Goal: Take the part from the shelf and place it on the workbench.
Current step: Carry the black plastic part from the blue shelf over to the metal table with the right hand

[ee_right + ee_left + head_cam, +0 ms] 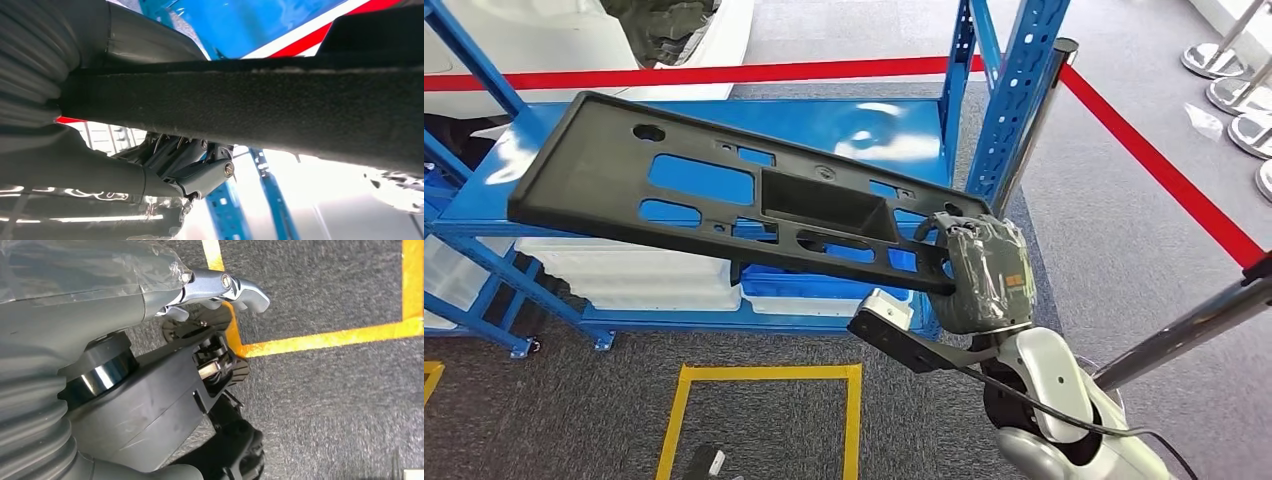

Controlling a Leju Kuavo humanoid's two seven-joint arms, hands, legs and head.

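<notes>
While the robot looks down, the grey carpet floor (574, 420) lies nearest, with a square outline of yellow tape (764, 375) on it. In the left wrist view the left hand (220, 295) hangs above this same carpet and a corner of the yellow tape; a silver finger (245, 290) is bent forward and nothing is seen in the hand, but whether the fingers are apart or closed I cannot tell.

A little farther, the silver right arm (1054, 385) comes up from below, and the right hand (984, 270), wrapped in clear plastic film, grips the right end of the long flat black plastic part with many cut-out holes (724, 190). The part is held in the air, tilted, with its far left end higher, and it reaches to the left over the blue metal shelf (824, 125). In the right wrist view the dark edge of the part (250, 105) runs across, with the fingers (200, 175) closed under it.

Behind the part is the glossy blue shelf board with its blue perforated posts (1014, 90). White bins (644, 275) stand on the lower level. Beyond, a red barrier belt (724, 75) stretches to a chrome pole (1034, 120), and chrome round bases (1224, 60) stand far at the right.
</notes>
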